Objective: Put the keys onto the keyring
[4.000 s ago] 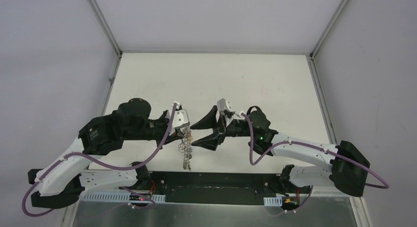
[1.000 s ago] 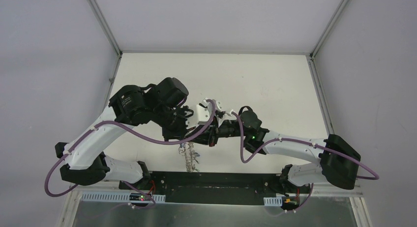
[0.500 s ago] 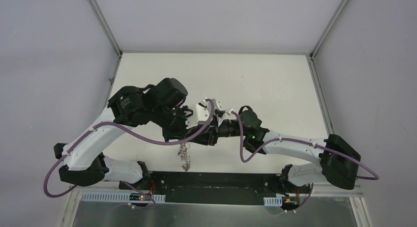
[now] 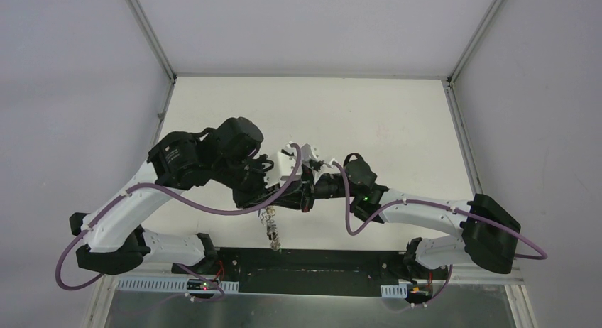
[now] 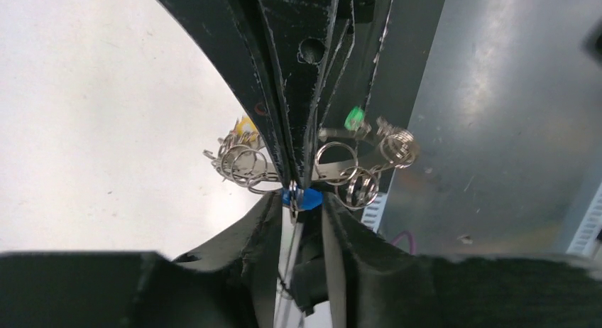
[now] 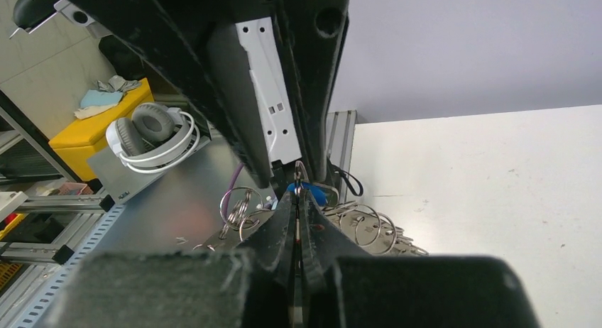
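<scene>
Top down, your left gripper (image 4: 265,201) and right gripper (image 4: 309,194) meet tip to tip, the keyring (image 4: 270,225) dangling underneath. Left wrist: left fingers (image 5: 266,221) nearly closed on its wire beside a blue key (image 5: 307,198). Right wrist: right fingers (image 6: 284,228) squeezed tight there, can't tell on what.

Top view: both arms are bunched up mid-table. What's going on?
The two arms meet above the near part of the table, working on the keyring. The left gripper is slightly open and the right gripper is pinched shut on it, tip to tip, right at the blue key. A green key and a yellow key sit among its loops. Whether the blue key is threaded on cannot be told.
</scene>
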`<state>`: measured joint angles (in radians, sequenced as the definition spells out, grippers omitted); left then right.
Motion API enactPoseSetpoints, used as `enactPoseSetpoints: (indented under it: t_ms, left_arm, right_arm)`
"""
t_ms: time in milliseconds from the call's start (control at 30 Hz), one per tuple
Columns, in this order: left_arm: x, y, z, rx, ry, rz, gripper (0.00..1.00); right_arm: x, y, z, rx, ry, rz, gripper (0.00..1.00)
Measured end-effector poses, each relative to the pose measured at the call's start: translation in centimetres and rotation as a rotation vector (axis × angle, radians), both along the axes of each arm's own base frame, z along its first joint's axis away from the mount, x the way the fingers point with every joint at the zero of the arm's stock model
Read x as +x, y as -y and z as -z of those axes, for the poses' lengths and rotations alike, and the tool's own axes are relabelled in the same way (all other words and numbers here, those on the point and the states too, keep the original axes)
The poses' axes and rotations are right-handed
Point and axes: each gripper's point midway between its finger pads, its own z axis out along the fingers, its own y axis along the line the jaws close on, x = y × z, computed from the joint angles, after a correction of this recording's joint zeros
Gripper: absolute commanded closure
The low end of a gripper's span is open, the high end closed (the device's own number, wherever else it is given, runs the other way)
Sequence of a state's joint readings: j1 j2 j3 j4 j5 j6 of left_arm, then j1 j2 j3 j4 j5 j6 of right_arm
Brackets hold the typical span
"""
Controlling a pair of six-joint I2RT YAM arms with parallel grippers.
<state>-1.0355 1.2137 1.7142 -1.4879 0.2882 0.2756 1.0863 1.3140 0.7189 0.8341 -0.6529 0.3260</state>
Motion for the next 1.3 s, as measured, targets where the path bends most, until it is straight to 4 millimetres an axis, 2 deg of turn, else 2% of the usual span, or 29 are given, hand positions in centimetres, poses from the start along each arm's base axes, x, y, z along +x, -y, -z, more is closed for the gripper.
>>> enactPoseSetpoints:
  t_ms: [200,567,700,800,1100,1300]
  left_arm:
    - [-0.4,-0.7,-0.5,-0.106,0.041,-0.037,0.49]
    - [-1.4,-3.3,-1.0,-0.480,0.229,-0.101,0.50]
    - [-1.4,-3.2,-0.9,-0.610,0.296,-0.096,0.53]
    - [-1.2,-3.0,-0.7,-0.656,0.327,-0.091,0.59]
    - [-0.7,-2.3,-1.3,-0.691,0.383,-0.069,0.78]
    - [-0.6,-2.0,-1.4,-0.692,0.393,-0.058,0.82]
  right_arm:
    - [0.2,0.0,0.2,-0.003,0.002,0.010,1.00]
    - [0.0,0.3,0.4,-0.012,0.004,0.011,1.00]
    - [-0.1,0.4,0.3,-0.012,0.005,0.006,1.00]
    - [-0.2,0.4,0.3,-0.012,0.006,0.002,1.00]
    - [-0.2,0.4,0.3,-0.015,0.005,0.000,1.00]
    - [-0.2,0.5,0.3,-0.016,0.004,0.000,1.00]
